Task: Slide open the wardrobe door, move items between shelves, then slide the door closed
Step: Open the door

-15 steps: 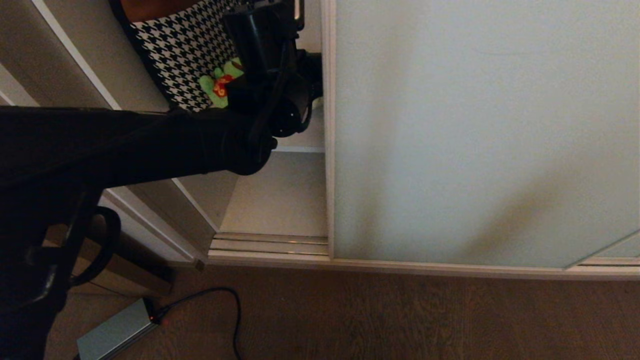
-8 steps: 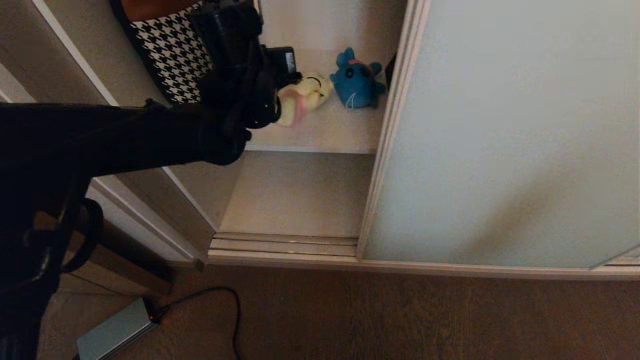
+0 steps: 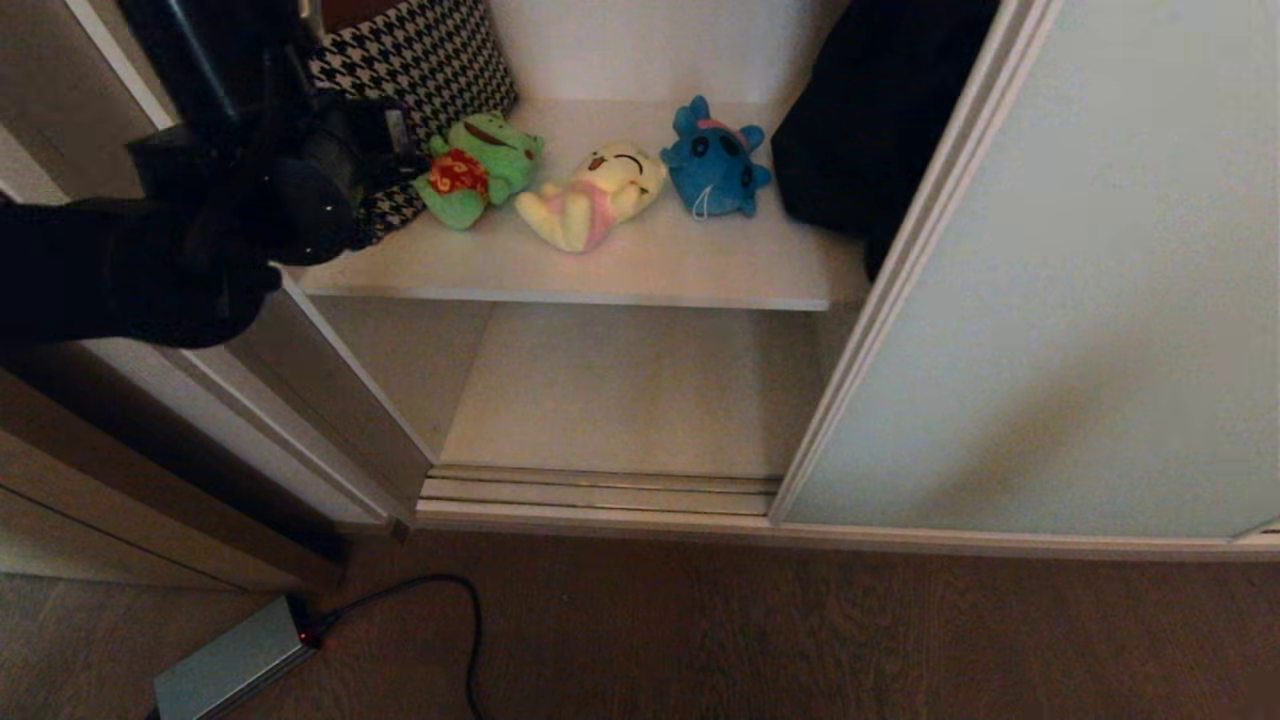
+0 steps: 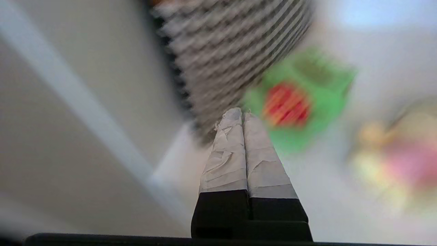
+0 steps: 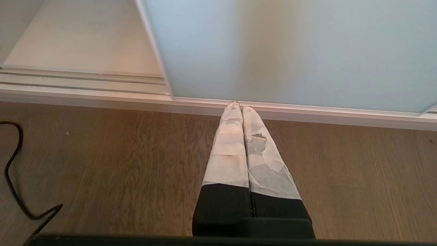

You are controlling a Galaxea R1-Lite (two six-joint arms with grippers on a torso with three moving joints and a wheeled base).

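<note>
Plush toys lie on the upper shelf (image 3: 700, 270) just beyond our closed, empty left jaws (image 4: 243, 114): yellow toy (image 3: 592, 196) lengthwise toward the shelf's front edge, blue toy (image 3: 715, 165) upright-facing. Door (image 3: 1080, 300) hides the shelf's right part. Right jaws (image 5: 240, 106) closed over the floor (image 5: 102, 153).

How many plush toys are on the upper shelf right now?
3, in a row on the upper shelf: a green toy beside the houndstooth bag, a yellow toy in the middle, a blue toy next to a black bag, which may hide more.
</note>
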